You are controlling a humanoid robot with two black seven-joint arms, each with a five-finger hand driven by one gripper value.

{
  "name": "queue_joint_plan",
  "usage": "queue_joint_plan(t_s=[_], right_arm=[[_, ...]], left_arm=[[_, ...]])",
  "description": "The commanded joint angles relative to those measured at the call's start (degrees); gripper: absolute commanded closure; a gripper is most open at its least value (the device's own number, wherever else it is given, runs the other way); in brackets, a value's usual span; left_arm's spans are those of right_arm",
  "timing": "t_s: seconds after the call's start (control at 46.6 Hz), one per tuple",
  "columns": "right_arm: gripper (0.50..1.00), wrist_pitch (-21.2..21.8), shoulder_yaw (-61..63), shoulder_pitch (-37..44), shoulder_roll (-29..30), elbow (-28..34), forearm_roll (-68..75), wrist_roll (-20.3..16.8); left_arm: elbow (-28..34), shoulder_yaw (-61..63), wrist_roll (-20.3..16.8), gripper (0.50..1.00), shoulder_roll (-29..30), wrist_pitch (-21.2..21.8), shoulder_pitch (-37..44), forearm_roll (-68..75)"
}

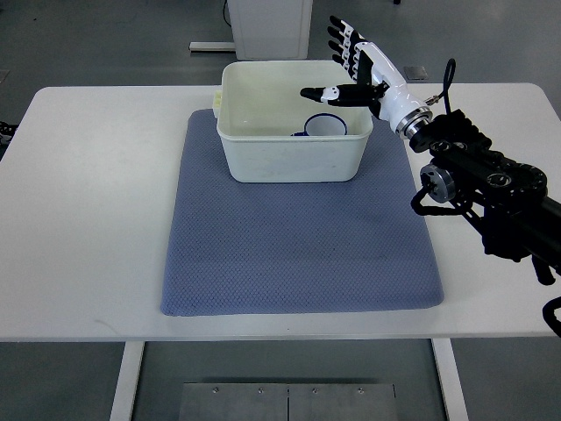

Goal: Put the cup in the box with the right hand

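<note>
A cream plastic box (pixel 294 158) stands at the far edge of a blue-grey mat (pixel 298 246). Inside it, at the right, lies a white cup (pixel 324 126) with a dark blue rim. My right hand (pixel 346 66) hovers over the box's right rim with its fingers spread and the thumb pointing left; it holds nothing. Its black arm (pixel 486 180) comes in from the right edge. The left arm does not show.
The mat lies on a white table (pixel 88 202). A white cabinet base (pixel 267 22) stands on the floor behind the table. A small pale handle sticks out at the box's left far corner.
</note>
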Motion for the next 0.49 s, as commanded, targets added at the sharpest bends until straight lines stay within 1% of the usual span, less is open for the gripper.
queue_joint_plan(t_s=[0.0,0.193,0.3,0.472], right_arm=[[0.5,0.02,0.6,-0.04,-1.94,0.01,0.0,-0.01],[0.5,0.63,4.02,-1.44,-6.51,0.1,0.0,-0.27],[0.5,1.07,7.01,-4.34,-8.88,0.28,0.0,-0.62],[0.5,5.46,11.14,-9.44,-11.69,0.8,0.0,-1.59]], left_arm=[[0.0,0.0,0.0,0.5,0.0,0.0,0.04,0.0],[0.0,0.0,0.0,0.5,0.0,0.0,-0.05,0.0],[0.0,0.0,0.0,0.5,0.0,0.0,0.04,0.0],[0.0,0.0,0.0,0.5,0.0,0.0,-0.05,0.0]])
